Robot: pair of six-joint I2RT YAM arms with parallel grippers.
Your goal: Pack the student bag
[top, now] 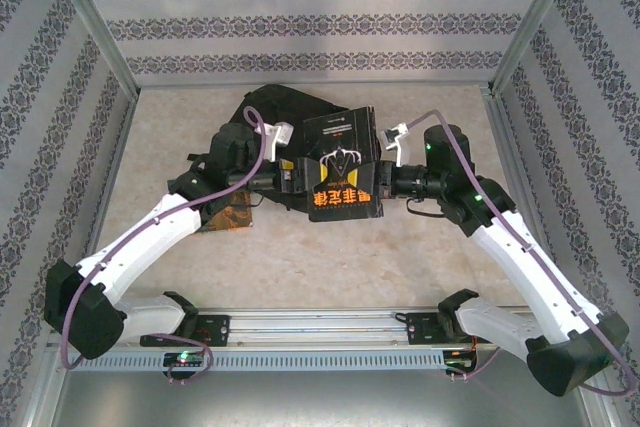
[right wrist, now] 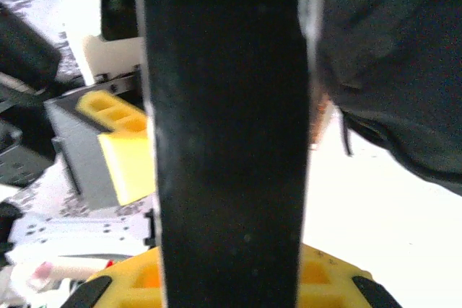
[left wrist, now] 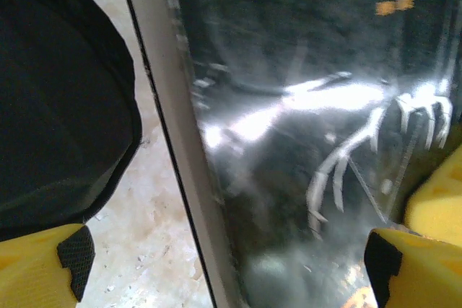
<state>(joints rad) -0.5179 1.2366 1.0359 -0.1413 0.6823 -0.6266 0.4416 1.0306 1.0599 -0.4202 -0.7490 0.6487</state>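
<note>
From the top camera I see the student bag (top: 283,115), a big soft black cloth backpack, lying on the pale stone-look worktop (top: 330,267) at the far side, a little left of the middle. Just near of the bag, a shiny black book with big orange letters on its cover (top: 345,182) sits between my two arms, and its far end lies over the right part of the bag. My left gripper (top: 298,175) is at the left edge of the book and my right gripper (top: 383,182) is at its right edge. On the right wrist camera the book (right wrist: 227,142) stands as a dark band up the middle, with my yellow fingers (right wrist: 336,279) tight on both sides of it, so the jaws of the right gripper (right wrist: 231,290) are clenched on the book. On the left wrist camera my yellow fingers (left wrist: 36,272) sit far apart at the two bottom corners, so the jaws of the left gripper (left wrist: 231,268) are spread wide. Between them I see the book's shiny cover (left wrist: 303,106) with a white drawing like antlers, and its pale page edge. I cannot tell if these fingers touch the book. The bag (left wrist: 58,99) is the dark shape on the left there, close beside the book. A flat brown and black thing (top: 230,215) lies on the worktop under my left arm.
</note>
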